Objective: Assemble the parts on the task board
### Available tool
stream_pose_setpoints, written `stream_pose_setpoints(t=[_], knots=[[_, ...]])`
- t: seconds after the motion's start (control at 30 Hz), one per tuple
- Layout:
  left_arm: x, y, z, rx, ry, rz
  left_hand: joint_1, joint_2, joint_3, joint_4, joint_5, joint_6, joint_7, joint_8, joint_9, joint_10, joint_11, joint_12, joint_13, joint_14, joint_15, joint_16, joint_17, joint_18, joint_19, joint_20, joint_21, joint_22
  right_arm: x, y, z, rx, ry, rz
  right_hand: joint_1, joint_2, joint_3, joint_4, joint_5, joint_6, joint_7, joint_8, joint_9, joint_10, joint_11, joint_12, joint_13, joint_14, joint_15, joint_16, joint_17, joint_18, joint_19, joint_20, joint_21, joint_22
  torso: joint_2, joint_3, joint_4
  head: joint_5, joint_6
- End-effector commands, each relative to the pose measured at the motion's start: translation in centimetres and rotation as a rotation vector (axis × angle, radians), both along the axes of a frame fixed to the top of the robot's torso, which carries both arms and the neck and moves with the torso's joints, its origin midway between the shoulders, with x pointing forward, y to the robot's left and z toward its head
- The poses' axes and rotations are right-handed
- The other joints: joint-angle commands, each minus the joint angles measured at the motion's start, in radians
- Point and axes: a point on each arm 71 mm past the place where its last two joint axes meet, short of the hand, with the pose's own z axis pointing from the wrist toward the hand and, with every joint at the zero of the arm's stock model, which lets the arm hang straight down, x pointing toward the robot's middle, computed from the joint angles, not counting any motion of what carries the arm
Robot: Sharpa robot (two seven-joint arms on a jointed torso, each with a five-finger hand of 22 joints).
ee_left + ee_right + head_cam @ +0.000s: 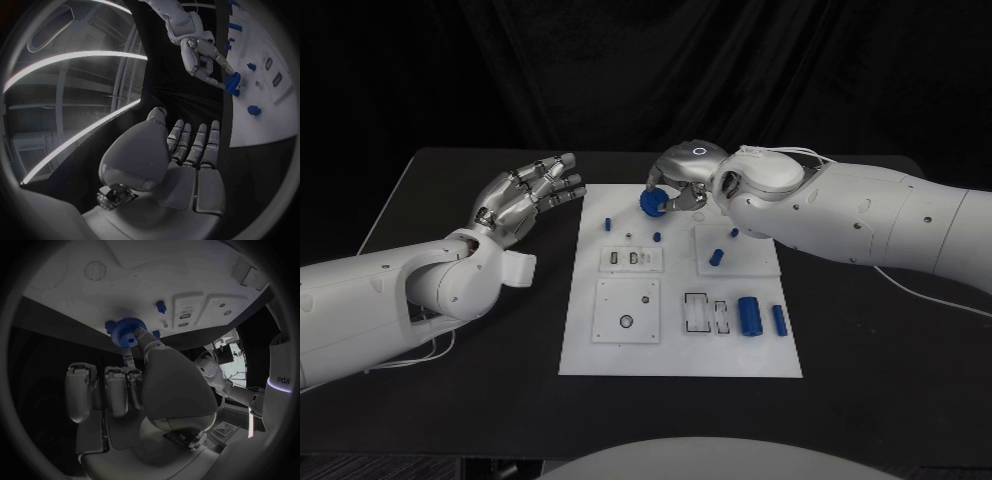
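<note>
The white task board [678, 350] lies in the middle of the black table. My right hand [684, 185] hovers over the board's far edge and pinches a blue gear [652, 202] between thumb and finger. The right wrist view gives a close look at the toothed gear [124, 333] at the fingertips [139, 336], just off the board [156, 275]. My left hand [524, 197] is held above the table to the left of the board's far corner, fingers spread and holding nothing. In the left wrist view the left hand [187, 152] faces the right hand [203, 55] and its gear [232, 83].
Small blue pegs [607, 224] [656, 237] stand on the board's far half, and two more blue pieces [717, 257] [734, 233] are on its right plate. Two blue cylinders [749, 317] [779, 320] lie near the right edge beside empty slots [697, 312].
</note>
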Motion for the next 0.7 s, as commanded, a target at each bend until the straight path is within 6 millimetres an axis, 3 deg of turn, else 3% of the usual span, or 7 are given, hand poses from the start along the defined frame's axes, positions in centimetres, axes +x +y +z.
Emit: stream_pose_setpoints(t=[0.03, 0.17, 0.3, 0.47, 0.7], knots=[[0.0, -0.2, 0.2, -0.02, -0.034, -0.005, 0.007, -0.002, 0.005, -0.001, 0.005, 0.0, 0.002, 0.006, 0.0, 0.0, 0.005, 0.003, 0.001, 0.006, -0.001, 0.004, 0.001, -0.014, 0.005, 0.002, 0.006, 0.002, 0.1, 0.1, -0.3, -0.015, 0.008, -0.007, -0.007, 0.002, -0.002, 0.006, -0.003, 0.018, -0.025, 0.066, 0.185, 0.104, 0.007, 0.003, 0.263, 0.103, 0.007, 0.006, 0.263, 0.005, 0.059, 0.005, -0.004, 0.234, -0.001, 0.0007, -0.0029, 0.0, -0.002], [0.0, -0.2, 0.2, -0.02, -0.034, -0.006, 0.008, -0.002, 0.005, -0.001, 0.005, 0.001, 0.002, 0.007, 0.0, 0.0, 0.005, 0.003, 0.001, 0.006, -0.001, 0.005, 0.001, -0.014, 0.006, 0.002, 0.006, 0.002, 0.3, 0.3, -0.4, -0.019, 0.009, -0.012, -0.007, 0.002, -0.003, 0.007, -0.005, 0.005, -0.021, 0.059, 0.184, 0.104, 0.009, 0.003, 0.263, 0.103, 0.008, 0.006, 0.263, 0.006, 0.056, 0.007, -0.008, 0.233, -0.002, 0.0015, -0.0032, 0.001, -0.004], [0.0, -0.3, 0.2, -0.019, -0.033, -0.006, 0.008, -0.002, 0.005, -0.001, 0.005, 0.001, 0.002, 0.007, 0.0, 0.0, 0.004, 0.003, 0.001, 0.006, -0.001, 0.005, 0.001, -0.014, 0.006, 0.002, 0.006, 0.002, 0.5, 0.4, -0.5, -0.025, 0.013, -0.017, -0.007, 0.001, -0.002, 0.012, -0.009, -0.028, -0.013, 0.032, 0.175, 0.104, 0.011, 0.003, 0.263, 0.102, 0.011, 0.004, 0.261, 0.008, 0.052, 0.01, -0.014, 0.231, -0.002, 0.0014, -0.0043, 0.001, -0.006], [0.0, -0.3, 0.2, -0.02, -0.033, -0.007, 0.008, -0.002, 0.005, -0.001, 0.005, 0.001, 0.002, 0.007, 0.0, 0.0, 0.004, 0.003, 0.001, 0.006, -0.001, 0.005, 0.001, -0.014, 0.006, 0.002, 0.006, 0.002, 0.6, 0.5, -0.8, -0.043, 0.031, -0.026, -0.01, -0.008, 0.003, 0.023, -0.019, -0.101, -0.004, -0.042, 0.137, 0.104, 0.012, 0.003, 0.263, 0.097, 0.012, -0.004, 0.247, 0.013, 0.04, 0.013, -0.032, 0.225, -0.002, 0.0009, -0.0049, 0.003, -0.008], [0.0, -0.4, 0.2, -0.021, -0.033, -0.01, 0.008, -0.002, 0.005, -0.001, 0.006, 0.002, 0.003, 0.008, 0.001, 0.0, 0.004, 0.003, 0.001, 0.006, -0.001, 0.005, 0.001, -0.014, 0.006, 0.002, 0.006, 0.002, 0.4, 0.9, -1.3, -0.059, 0.054, -0.018, -0.008, -0.012, 0.005, 0.028, -0.027, -0.146, -0.01, -0.086, 0.109, 0.104, 0.008, 0.003, 0.263, 0.098, 0.01, -0.003, 0.249, 0.014, 0.039, 0.011, -0.035, 0.224, -0.002, 0.0006, -0.0029, 0.0, -0.01]])
